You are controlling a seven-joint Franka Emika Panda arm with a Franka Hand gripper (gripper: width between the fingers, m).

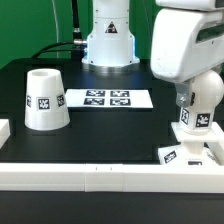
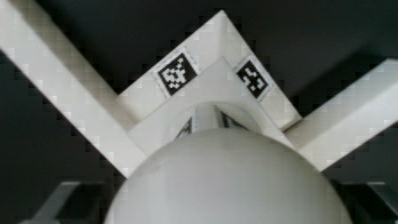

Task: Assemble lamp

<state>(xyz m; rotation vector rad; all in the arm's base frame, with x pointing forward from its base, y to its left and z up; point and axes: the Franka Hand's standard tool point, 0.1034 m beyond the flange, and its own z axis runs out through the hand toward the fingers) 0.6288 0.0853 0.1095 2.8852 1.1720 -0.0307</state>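
Gripper down low at the exterior view's right, closed around the bulb, tagged body showing between the fingers. In the wrist view, bulb's round top filling the foreground, long axis running straight on toward the base. Directly beneath, and apparently touching or just short of it, the square base block, turned corner-on so that its tagged faces show to the camera. Judged from this: bulb upright, axis vertical, already lined up over the base's middle, so the coming move looks like a straight push or twist downward rather than any sideways travel. Whether the bulb is seated in the socket cannot be told, the joint being hidden by the bulb itself. Well apart, at the exterior view's left, the lamp shade, standing mouth-down on the table, nothing seen in it or on it. Between shade and arm, the marker board lying flat. Along the near edge, the white rail border, just beside the base
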